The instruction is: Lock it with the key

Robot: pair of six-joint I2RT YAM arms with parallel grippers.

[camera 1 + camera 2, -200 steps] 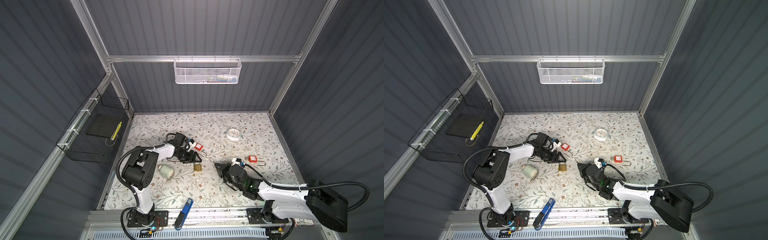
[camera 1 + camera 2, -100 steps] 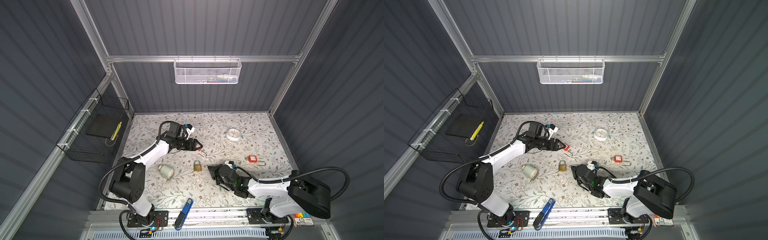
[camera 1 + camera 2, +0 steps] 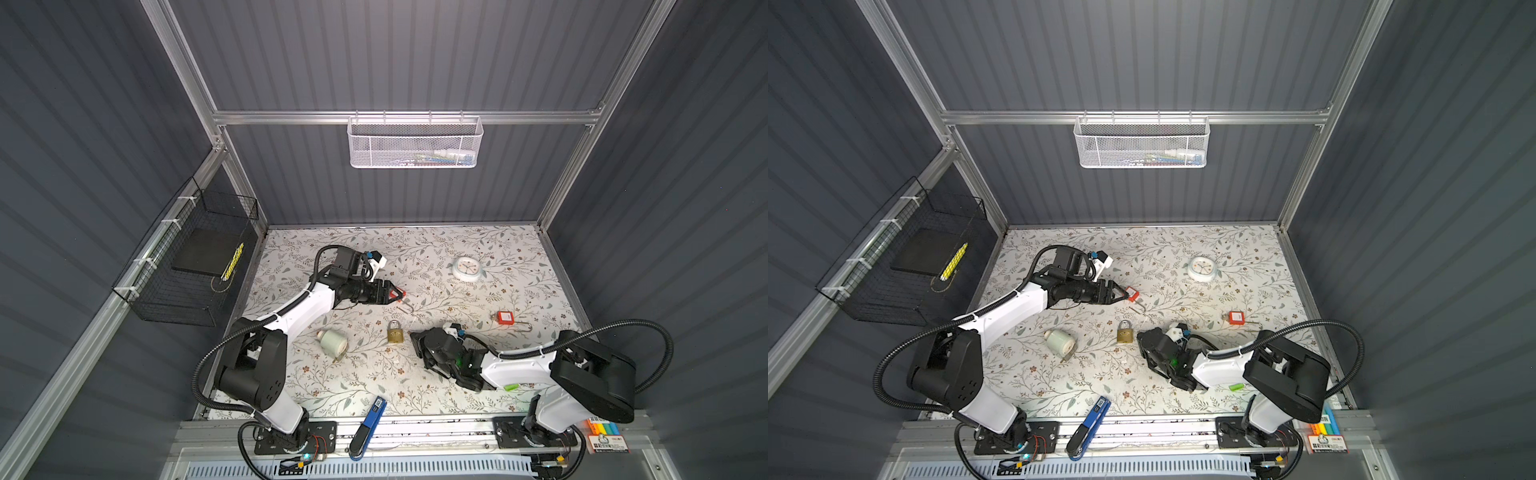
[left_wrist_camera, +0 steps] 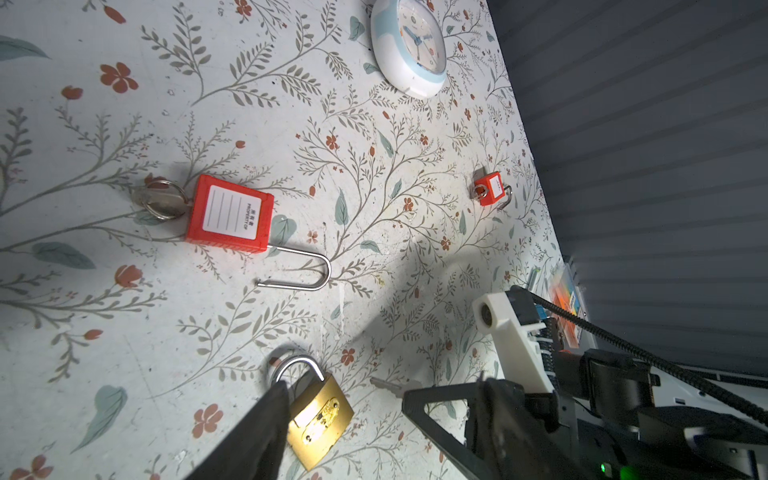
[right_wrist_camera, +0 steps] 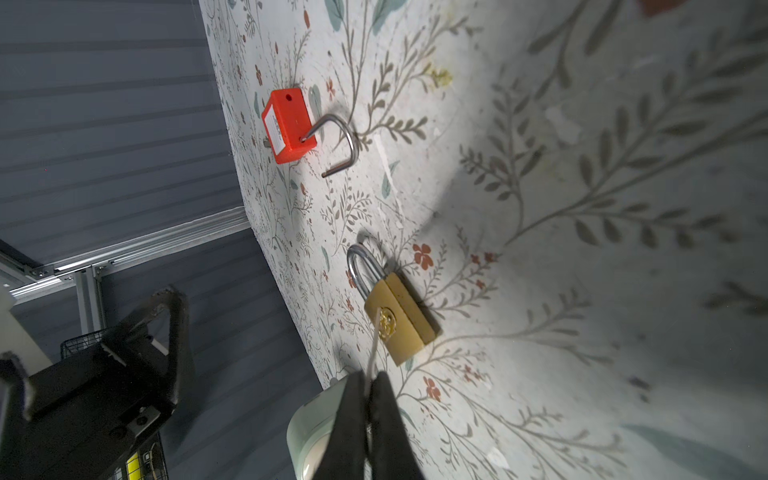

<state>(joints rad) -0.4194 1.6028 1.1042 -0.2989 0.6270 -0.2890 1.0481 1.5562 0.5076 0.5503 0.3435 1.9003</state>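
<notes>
Key (image 5: 373,353) in fingers (image 5: 390,419) — wrist views only

On a floral mat (image 3: 511,249), a round white clock (image 3: 466,269) lies near the back and a pale green cylinder (image 3: 332,342) lies on its side. A blue utility knife (image 3: 368,424) rests at the front edge. A white mesh basket (image 3: 415,143) hangs behind.

Right of the brass padlock (image 3: 395,333), the approach is being blocked by the right gripper (image 5: 369,376), clamped on the key (image 5: 374,345). Behind it, room is being narrowed by the unlatched red padlock (image 4: 230,214); left of it, by the pale roll (image 3: 332,344). In front, bare mat (image 3: 365,374) is being left open.
</notes>
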